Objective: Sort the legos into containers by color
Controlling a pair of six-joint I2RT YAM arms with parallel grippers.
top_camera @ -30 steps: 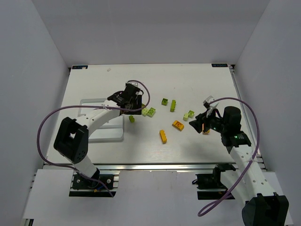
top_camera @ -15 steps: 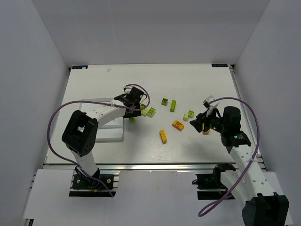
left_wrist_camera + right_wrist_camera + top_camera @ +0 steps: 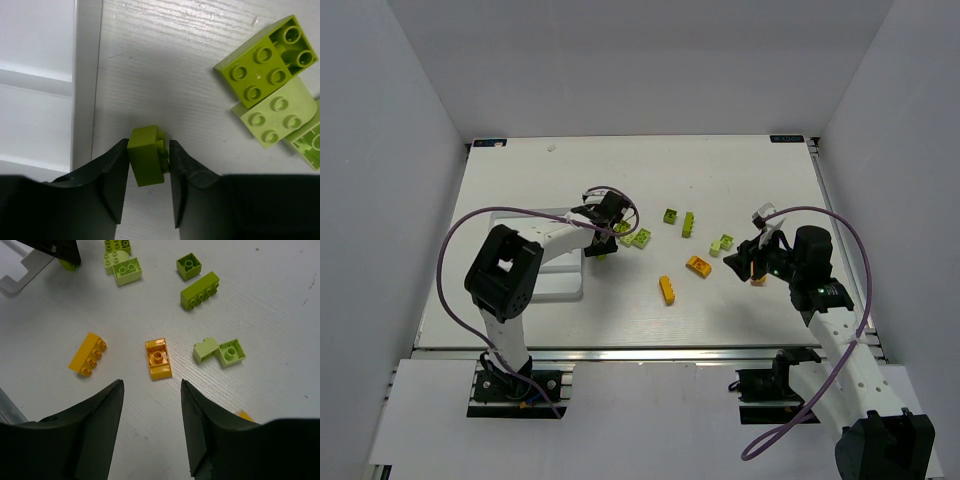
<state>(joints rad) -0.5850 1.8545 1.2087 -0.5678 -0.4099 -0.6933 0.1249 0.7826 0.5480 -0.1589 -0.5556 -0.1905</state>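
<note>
My left gripper [image 3: 148, 150] is shut on a small lime-green lego [image 3: 146, 162], just right of the white tray's rim [image 3: 86, 75]. I cannot tell whether the lego is off the table. In the top view this gripper [image 3: 603, 243] is at the tray's [image 3: 525, 215] right edge, with the arm across the tray. My right gripper [image 3: 150, 385] is open and empty above the table, just short of an orange lego [image 3: 158, 358]. A yellow lego [image 3: 88, 354] lies to its left. This gripper also shows in the top view [image 3: 745, 265].
Three green legos [image 3: 267, 62] lie side by side, up and right of the left gripper. More green legos [image 3: 199, 290] [image 3: 220, 351] lie beyond the orange one. An orange piece [image 3: 245, 416] shows beside the right finger. White walls enclose the table.
My left gripper has moved toward the near edge and down onto the small green lego beside the tray, and now grips it. The right arm has not moved.
</note>
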